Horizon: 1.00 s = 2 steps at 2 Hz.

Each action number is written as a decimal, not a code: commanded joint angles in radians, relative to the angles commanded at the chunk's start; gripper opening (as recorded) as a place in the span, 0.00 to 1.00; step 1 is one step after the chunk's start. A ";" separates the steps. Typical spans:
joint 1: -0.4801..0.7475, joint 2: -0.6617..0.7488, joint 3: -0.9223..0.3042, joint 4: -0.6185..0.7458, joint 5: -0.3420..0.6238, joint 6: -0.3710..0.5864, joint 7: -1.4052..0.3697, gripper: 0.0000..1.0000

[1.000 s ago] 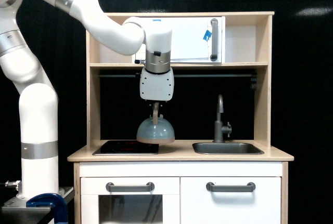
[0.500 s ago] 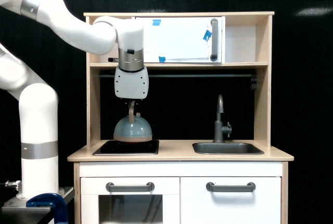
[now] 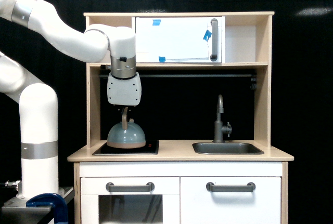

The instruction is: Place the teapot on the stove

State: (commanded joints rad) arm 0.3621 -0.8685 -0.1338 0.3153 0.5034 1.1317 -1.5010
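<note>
Exterior view: the white arm (image 3: 67, 34) reached in from the view's left, w/ the gripper (image 3: 125, 110) pointing down at a tilt under the shelf of a toy wooden kitchen (image 3: 179, 154). Its jaws were closed on the upright tan loop handle of the teapot (image 3: 126, 134), gripping near the handle's top. The teapot, pale blue-grey w/ a tan base rim, sat upright over the stove (image 3: 127, 147), the black panel on the countertop's left part; its base was at the panel's surface, though actual contact vs. a hair above couldn't be told. It stood near the panel's middle, w/ a faint red mark visible just right of it. The grey sink (image 3: 227, 148) & the faucet (image 3: 220, 121) were close together, on the view's right. 1 white cabinet door (image 3: 179, 39) w/ bits of blue tape was up top, and 2 grey drawer handles (image 3: 130, 186) were below the counter.
</note>
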 joint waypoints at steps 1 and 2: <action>0.035 0.031 0.005 0.023 0.010 -0.025 0.023 0.00; 0.058 0.017 0.017 0.010 0.018 -0.039 0.048 1.00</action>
State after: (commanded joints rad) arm 0.4203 -0.8511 -0.1166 0.3251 0.5213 1.0926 -1.4528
